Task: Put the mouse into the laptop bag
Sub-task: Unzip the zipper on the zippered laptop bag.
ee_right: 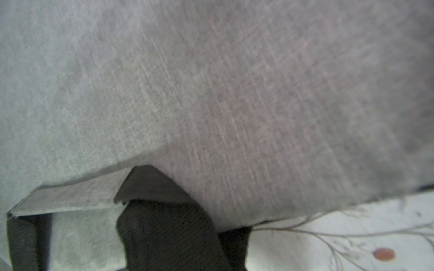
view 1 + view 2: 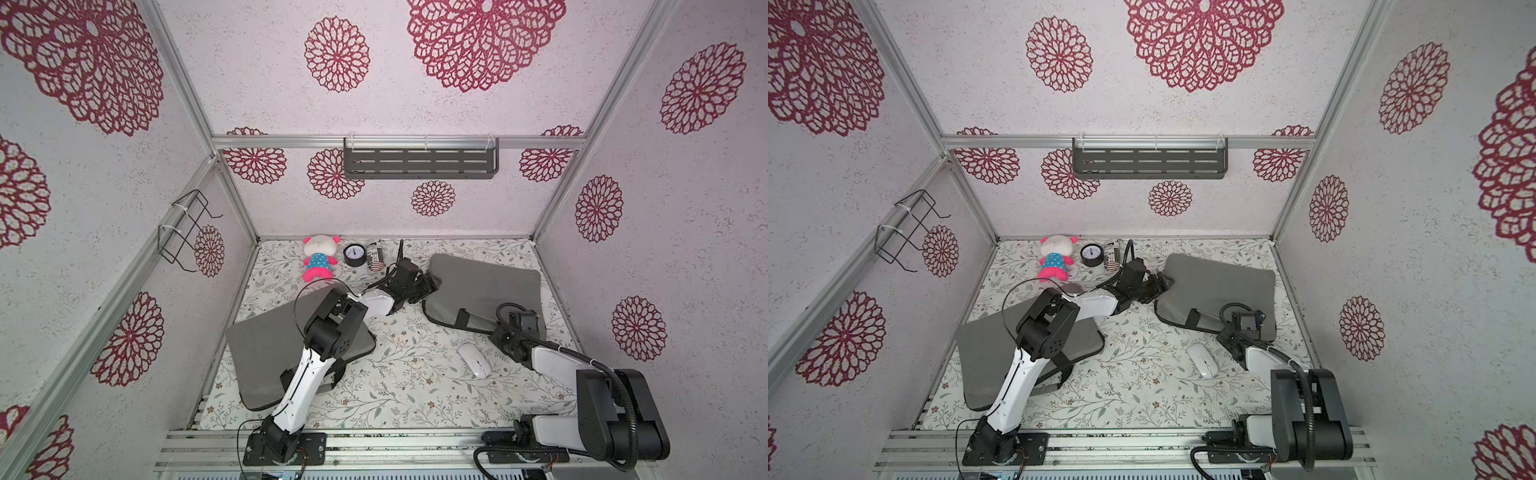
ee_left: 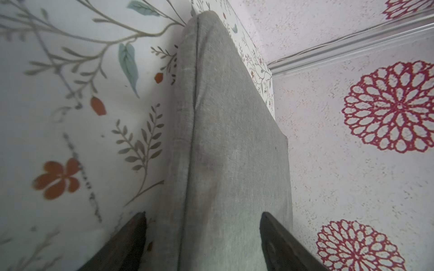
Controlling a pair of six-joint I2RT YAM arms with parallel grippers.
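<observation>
Pale textured walls printed with crimson flower medallions enclose a leafy floral tablecloth. The grey laptop bag runs between both sets of jaws. The left gripper stands open astride one corner, and the right gripper is closed, pinching the near edge. The white mouse lies on the cloth outside the bag, near the right jaws. Beyond the left jaws, the lettering on a can with a striped label is too small to read.

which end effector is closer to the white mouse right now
Right. The right end effector is at the laptop bag's near edge, just beyond the mouse. The left end effector straddles a corner farther back, clearly farther away.
</observation>
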